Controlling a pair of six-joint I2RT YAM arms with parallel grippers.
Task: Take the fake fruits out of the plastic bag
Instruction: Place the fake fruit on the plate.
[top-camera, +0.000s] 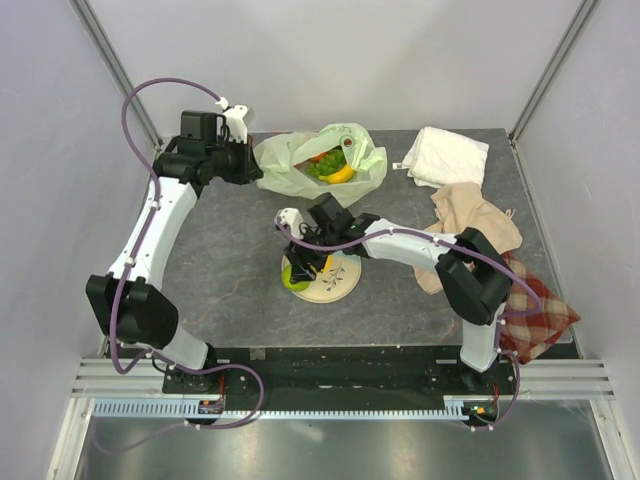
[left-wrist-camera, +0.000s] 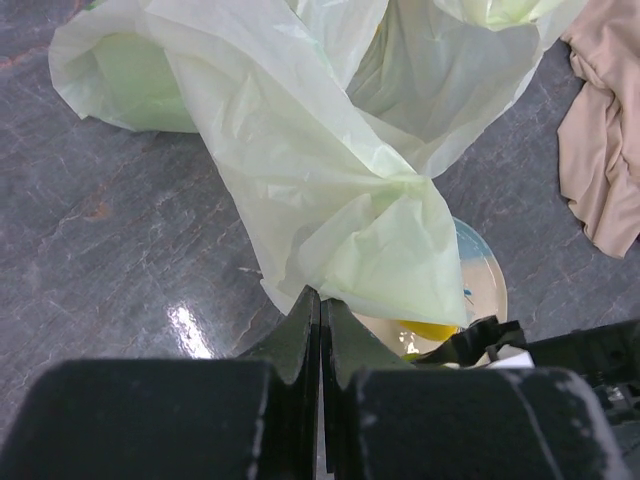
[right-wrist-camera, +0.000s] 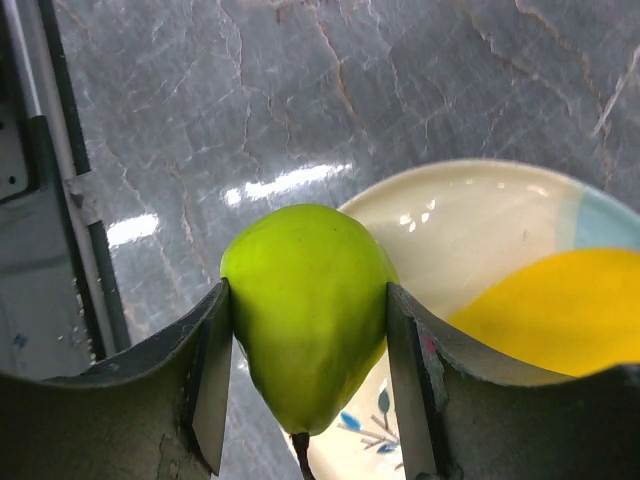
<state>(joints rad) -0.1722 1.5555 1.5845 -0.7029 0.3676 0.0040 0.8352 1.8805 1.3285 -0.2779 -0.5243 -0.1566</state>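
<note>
The pale-green plastic bag (top-camera: 300, 165) lies open at the back of the table, with a banana (top-camera: 341, 176) and green grapes (top-camera: 325, 165) showing inside. My left gripper (top-camera: 250, 170) is shut on the bag's left edge; in the left wrist view the bag (left-wrist-camera: 330, 180) rises from the closed left gripper (left-wrist-camera: 321, 295). My right gripper (right-wrist-camera: 308, 292) is shut on a green fruit (right-wrist-camera: 305, 310), stem down, over the near-left rim of a cream plate (right-wrist-camera: 470, 220). A yellow fruit (right-wrist-camera: 560, 310) lies on that plate. From above, the right gripper (top-camera: 300, 265) holds the green fruit (top-camera: 293, 283) at the plate (top-camera: 335, 285).
A white cloth (top-camera: 447, 155) lies at the back right, a beige cloth (top-camera: 470, 215) in front of it, and a plaid cloth (top-camera: 535, 310) at the right edge under the right arm. The beige cloth (left-wrist-camera: 600, 150) also shows beside the bag.
</note>
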